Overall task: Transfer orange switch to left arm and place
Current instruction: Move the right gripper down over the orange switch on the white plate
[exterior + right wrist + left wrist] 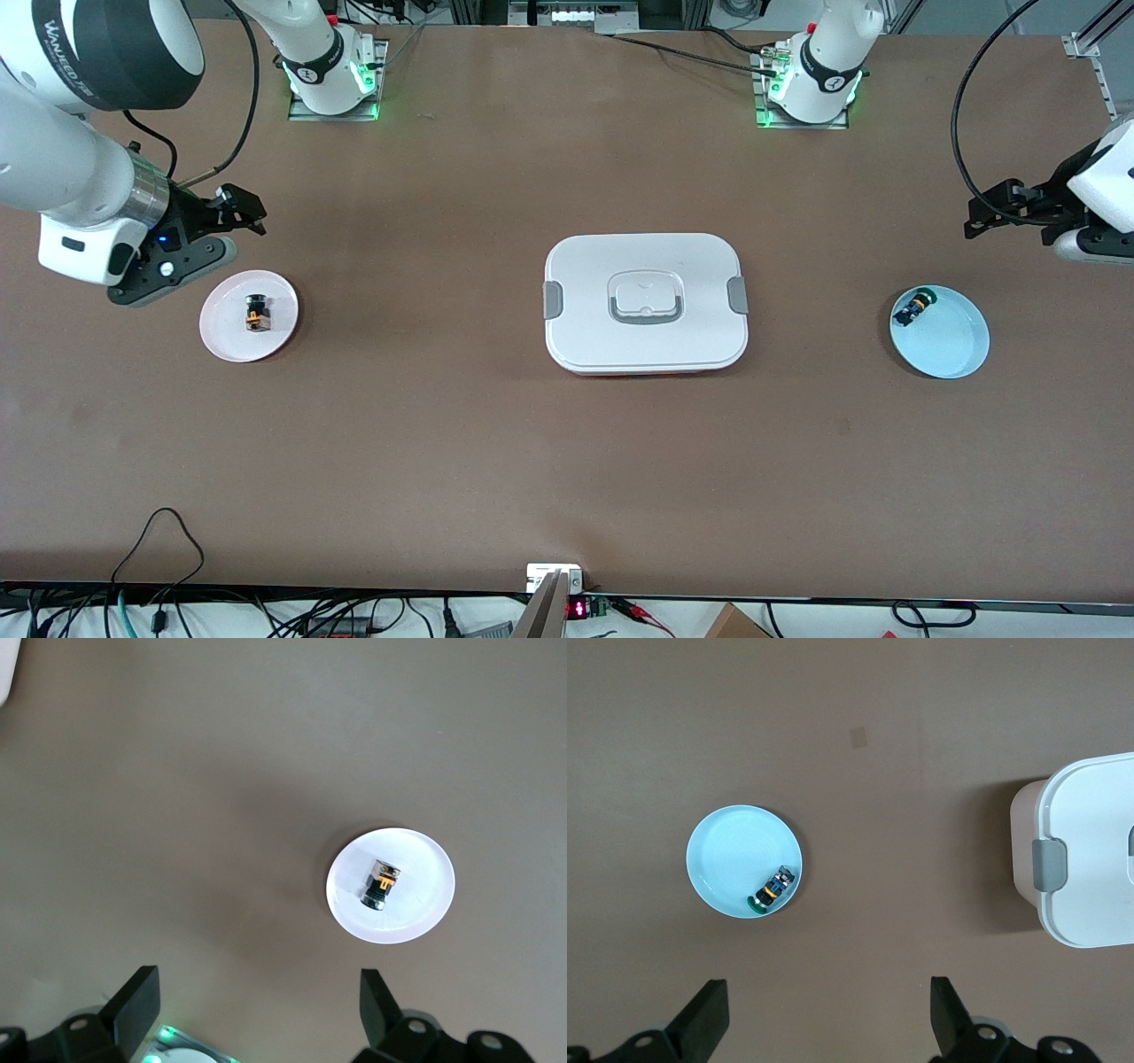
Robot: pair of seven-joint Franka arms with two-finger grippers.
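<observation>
The orange switch lies on its side on a round pink plate toward the right arm's end of the table. It also shows in the right wrist view on that plate. My right gripper hangs open and empty over bare table just off the plate's rim; the right wrist view shows its own jaws wide apart. The white lidded box stands at the table's middle. My left gripper hangs open and empty over bare table beside a light blue plate, its jaws wide apart.
A small black part with a blue-yellow body and green tip lies on the blue plate, also seen in the left wrist view on that plate. The box's end shows there too. The arm bases stand along the table's top edge.
</observation>
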